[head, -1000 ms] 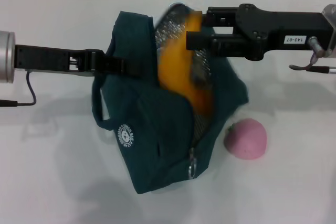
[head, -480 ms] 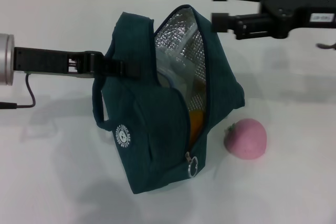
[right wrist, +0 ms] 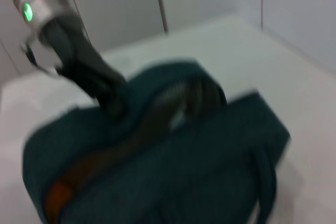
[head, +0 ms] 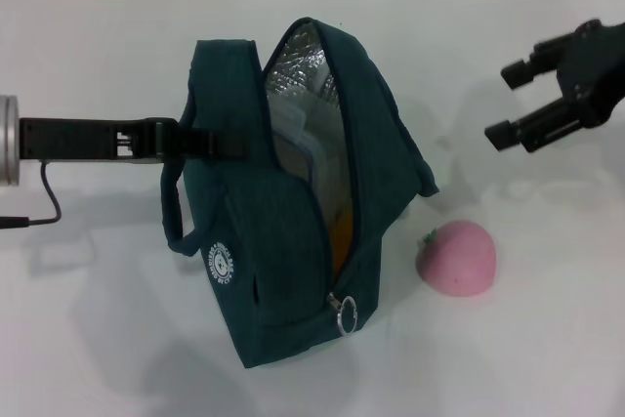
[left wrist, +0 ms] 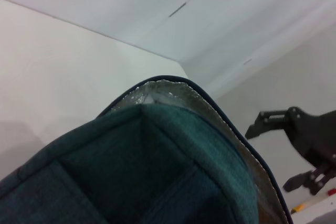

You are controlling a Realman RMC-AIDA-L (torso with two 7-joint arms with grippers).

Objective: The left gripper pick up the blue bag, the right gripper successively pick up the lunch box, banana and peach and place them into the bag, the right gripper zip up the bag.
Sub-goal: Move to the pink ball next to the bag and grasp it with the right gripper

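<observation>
No legible text on the scene

The only marking is a round white emblem [head: 222,263] printed on the side of the blue bag [head: 283,241], below and to the right of the left claw [head: 210,141] gripping the bag's upper edge; a ring of lettering runs round it, but the characters are too small to read. Nothing else carries a readable label, number or sign.

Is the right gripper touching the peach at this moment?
Apart. In the head view the open right gripper hangs well away from the peach, with bare white table showing between them.
</observation>
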